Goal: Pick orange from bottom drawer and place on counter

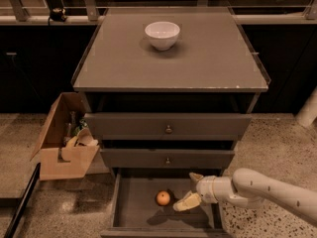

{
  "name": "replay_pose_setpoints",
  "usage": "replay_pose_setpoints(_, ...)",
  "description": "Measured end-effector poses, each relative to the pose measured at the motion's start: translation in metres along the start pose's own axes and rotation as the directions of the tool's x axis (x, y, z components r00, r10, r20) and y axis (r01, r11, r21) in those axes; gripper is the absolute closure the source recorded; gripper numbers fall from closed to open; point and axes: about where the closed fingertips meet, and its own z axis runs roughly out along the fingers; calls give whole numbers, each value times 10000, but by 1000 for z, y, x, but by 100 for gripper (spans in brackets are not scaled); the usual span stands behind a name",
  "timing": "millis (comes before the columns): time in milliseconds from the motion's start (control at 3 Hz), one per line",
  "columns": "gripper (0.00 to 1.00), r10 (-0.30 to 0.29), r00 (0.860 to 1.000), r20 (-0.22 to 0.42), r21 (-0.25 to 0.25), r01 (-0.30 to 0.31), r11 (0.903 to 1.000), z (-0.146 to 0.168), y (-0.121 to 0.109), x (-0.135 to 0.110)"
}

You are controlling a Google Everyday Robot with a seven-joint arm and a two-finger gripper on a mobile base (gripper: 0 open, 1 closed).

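The orange (pixel 163 198) lies on the floor of the open bottom drawer (pixel 136 217), near its middle. My gripper (pixel 189 190) reaches in from the right on a white arm and hangs over the drawer, just right of the orange and apart from it. Its fingers are spread open, one cream fingertip (pixel 184 204) low beside the fruit, the other higher. It holds nothing. The counter (pixel 208 58) is the flat grey-brown cabinet top above, with a white bowl (pixel 162 34) near its back.
Two shallower drawers with small knobs (pixel 168 129) are shut above the open one. An open cardboard box (pixel 62 143) with items stands on the floor to the left. A dark bar (pixel 20 207) lies at lower left. Speckled floor surrounds the cabinet.
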Motion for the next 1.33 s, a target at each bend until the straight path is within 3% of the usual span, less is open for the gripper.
replay_pose_setpoints(667, 0, -51, 9999, 103, 261, 48, 9996, 5, -7, 5)
replay_pose_setpoints(1333, 0, -244, 9987, 439, 149, 237, 9996, 42, -32, 36)
